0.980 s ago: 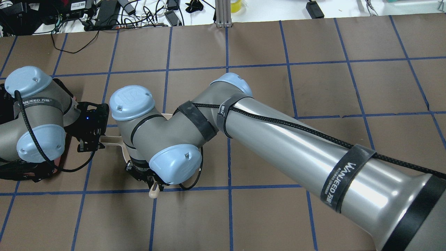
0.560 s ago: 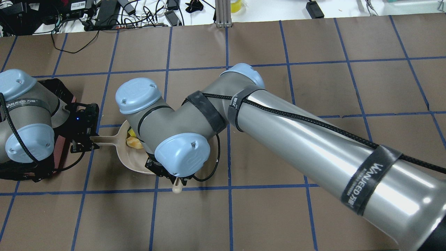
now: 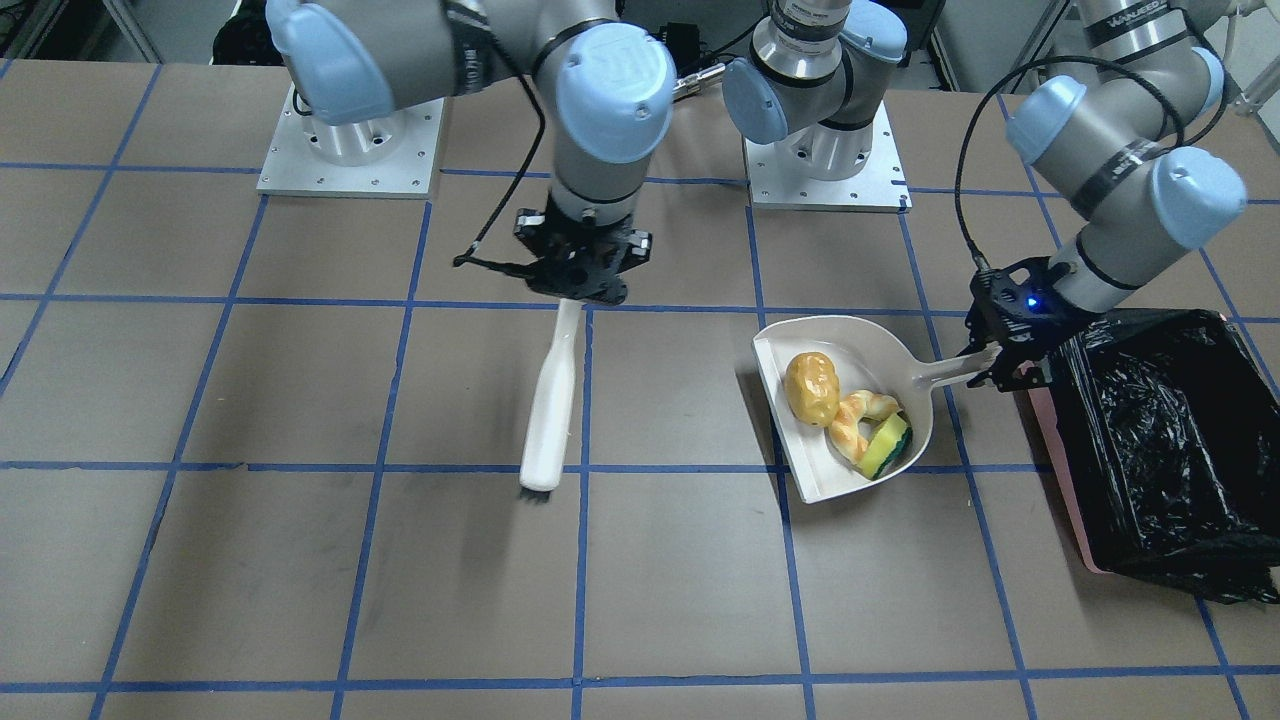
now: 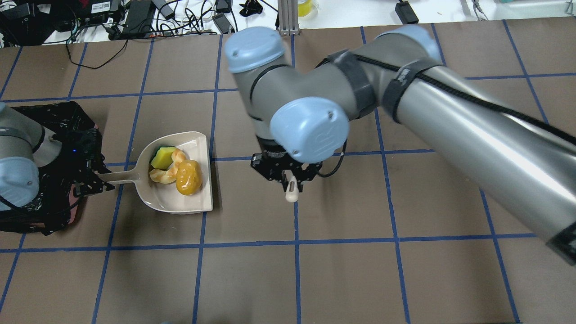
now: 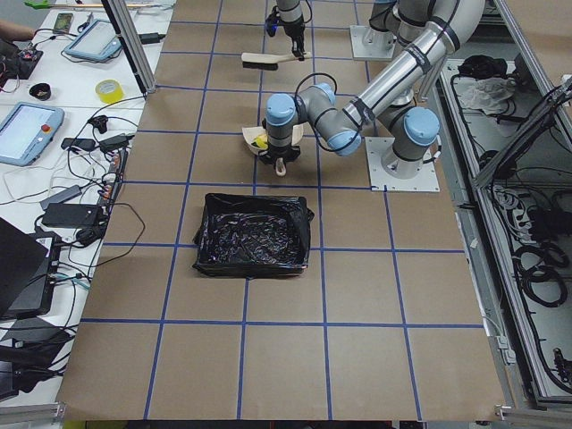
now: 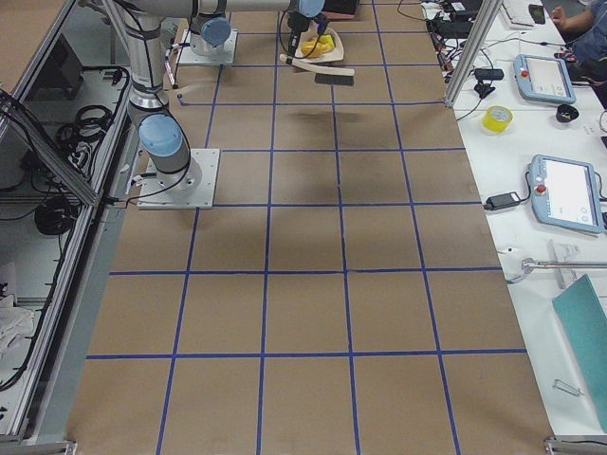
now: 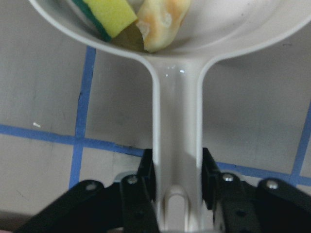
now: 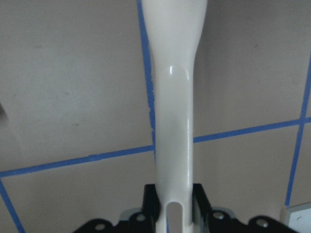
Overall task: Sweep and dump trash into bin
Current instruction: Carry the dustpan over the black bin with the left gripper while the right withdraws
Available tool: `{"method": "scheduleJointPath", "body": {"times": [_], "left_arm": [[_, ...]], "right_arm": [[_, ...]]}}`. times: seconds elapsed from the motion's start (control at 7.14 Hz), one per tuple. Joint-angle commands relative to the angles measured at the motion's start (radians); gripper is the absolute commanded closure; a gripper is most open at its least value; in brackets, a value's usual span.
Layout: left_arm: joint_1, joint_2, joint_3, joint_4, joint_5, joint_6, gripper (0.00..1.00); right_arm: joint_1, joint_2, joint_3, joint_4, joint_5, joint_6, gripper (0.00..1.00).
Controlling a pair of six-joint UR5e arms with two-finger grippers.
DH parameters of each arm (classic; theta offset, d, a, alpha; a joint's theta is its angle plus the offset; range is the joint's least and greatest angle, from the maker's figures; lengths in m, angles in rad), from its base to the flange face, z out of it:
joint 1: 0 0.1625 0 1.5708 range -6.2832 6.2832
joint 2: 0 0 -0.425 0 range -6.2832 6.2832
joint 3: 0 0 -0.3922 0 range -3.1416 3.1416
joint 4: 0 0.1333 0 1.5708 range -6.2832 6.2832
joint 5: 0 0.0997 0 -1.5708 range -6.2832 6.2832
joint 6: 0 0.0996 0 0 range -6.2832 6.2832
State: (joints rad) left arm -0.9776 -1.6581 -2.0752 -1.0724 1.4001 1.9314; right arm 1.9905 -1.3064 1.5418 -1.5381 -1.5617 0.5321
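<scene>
Exterior front-facing: trash all sat in the dustpan, bin just beside | left tool pinched its handle, right tool pinched the brush | we reckoned: lift level, tip slow over bin.

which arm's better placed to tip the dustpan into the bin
Left. Its jaws are shut on the handle of the dustpan, the bin sits right beside that arm, and the trash lies in the pan. The right arm's jaws hold the brush, farther from the bin.
</scene>
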Motion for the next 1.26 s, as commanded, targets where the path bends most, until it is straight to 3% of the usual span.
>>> {"method": "scheduleJointPath", "body": {"times": [0.0,0.28,0.42,0.7,0.84,0.98,1.12], "left_arm": [[0.114,0.009,0.152,-0.220,-0.062,0.003,1.00],[0.213,0.009,0.327,-0.402,-0.052,0.001,1.00],[0.291,0.008,0.370,-0.412,-0.021,0.003,1.00],[0.454,-0.026,0.440,-0.412,0.017,0.003,1.00],[0.493,-0.035,0.481,-0.412,0.036,0.003,1.00],[0.538,-0.052,0.497,-0.400,0.127,0.011,1.00],[0.551,-0.066,0.513,-0.371,0.155,0.012,1.00]], "right_arm": [[-0.274,-0.017,0.036,-0.009,-0.043,-0.343,1.00],[-0.477,-0.010,0.044,-0.019,-0.041,-0.565,1.00],[-0.586,-0.010,0.064,-0.020,-0.035,-0.668,1.00],[-0.720,0.005,0.176,-0.257,-0.047,-0.896,1.00],[-0.783,0.010,0.191,-0.305,-0.046,-0.999,1.00],[-0.826,0.036,0.192,-0.307,-0.046,-1.027,1.00],[-0.831,0.044,0.192,-0.309,-0.047,-1.028,1.00]]}}
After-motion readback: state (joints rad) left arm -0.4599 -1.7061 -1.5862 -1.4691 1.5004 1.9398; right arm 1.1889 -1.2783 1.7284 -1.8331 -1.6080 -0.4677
